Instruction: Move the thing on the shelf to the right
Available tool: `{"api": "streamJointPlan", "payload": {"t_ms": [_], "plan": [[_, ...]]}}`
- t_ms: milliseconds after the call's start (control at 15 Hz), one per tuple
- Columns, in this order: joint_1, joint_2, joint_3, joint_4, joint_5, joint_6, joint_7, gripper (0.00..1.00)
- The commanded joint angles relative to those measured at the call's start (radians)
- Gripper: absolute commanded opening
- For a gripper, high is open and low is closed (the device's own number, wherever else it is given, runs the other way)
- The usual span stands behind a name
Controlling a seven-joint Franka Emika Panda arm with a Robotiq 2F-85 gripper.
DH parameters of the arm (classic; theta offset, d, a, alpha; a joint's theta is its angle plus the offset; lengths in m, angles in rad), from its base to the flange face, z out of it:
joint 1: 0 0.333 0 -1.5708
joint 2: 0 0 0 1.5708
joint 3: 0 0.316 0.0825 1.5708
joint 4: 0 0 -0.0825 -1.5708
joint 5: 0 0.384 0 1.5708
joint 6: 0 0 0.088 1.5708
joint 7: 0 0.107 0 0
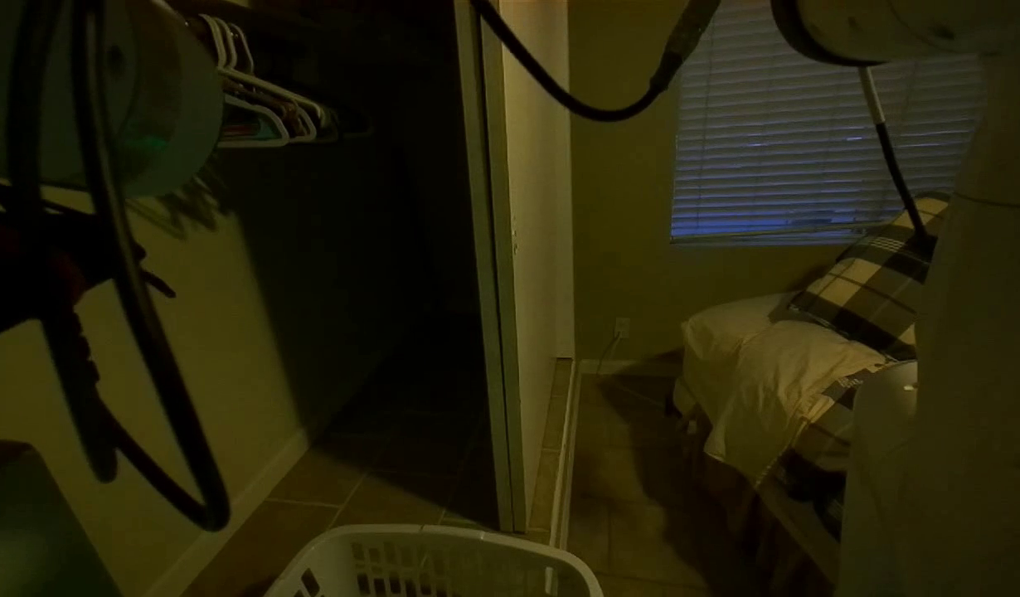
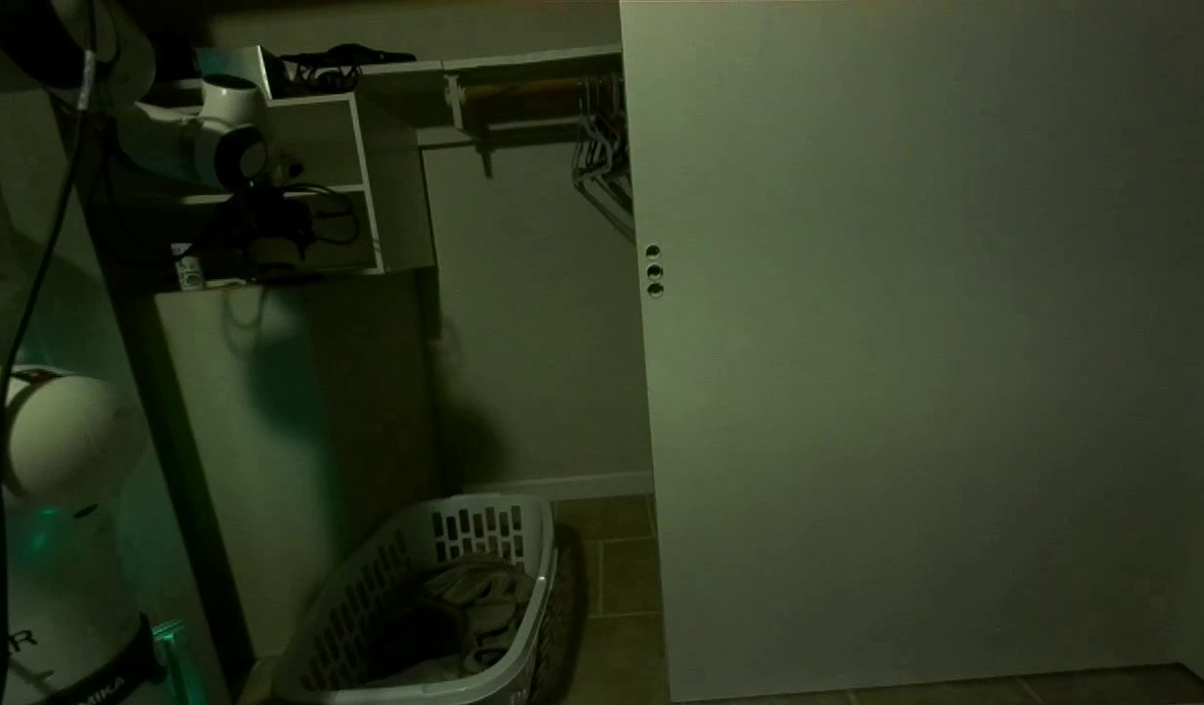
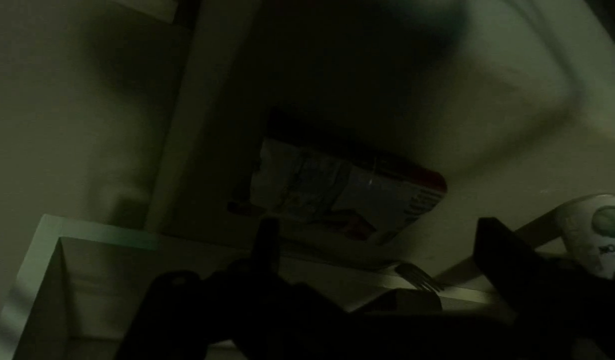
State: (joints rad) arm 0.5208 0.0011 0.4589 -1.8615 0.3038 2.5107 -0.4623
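A package (image 3: 347, 187) with a pale printed face and a red edge lies on the shelf (image 3: 502, 160) in the wrist view. A fork (image 3: 415, 276) lies at the shelf's front edge. A white container with a round green picture (image 3: 600, 235) stands at the right; it also shows in an exterior view (image 2: 188, 267). My gripper (image 3: 377, 230) is open, its dark fingers apart, with the package and fork seen between and beyond them. No contact is visible. In an exterior view the gripper (image 2: 272, 230) is a dark shape at the lower compartment, blurred into shadow.
The shelf unit's side wall (image 2: 398, 186) stands right of the gripper, with a divider board above. A box (image 2: 238, 65) and black items (image 2: 343, 61) lie on top. Hangers (image 2: 602, 147), a sliding door (image 2: 905, 343) and a laundry basket (image 2: 541, 597) are nearby. Cables hang from the arm.
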Motion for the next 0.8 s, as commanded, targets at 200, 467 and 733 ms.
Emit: {"api": "streamJointPlan", "payload": {"t_ms": [200, 467, 733], "plan": [[-0.005, 0.082, 0.015, 0.025, -0.159, 0.084, 0.226, 1.00], [0.000, 0.116, 0.015, 0.043, -0.237, 0.079, 0.315, 1.00], [0.002, 0.124, 0.015, 0.057, -0.270, 0.081, 0.367, 0.59]]}}
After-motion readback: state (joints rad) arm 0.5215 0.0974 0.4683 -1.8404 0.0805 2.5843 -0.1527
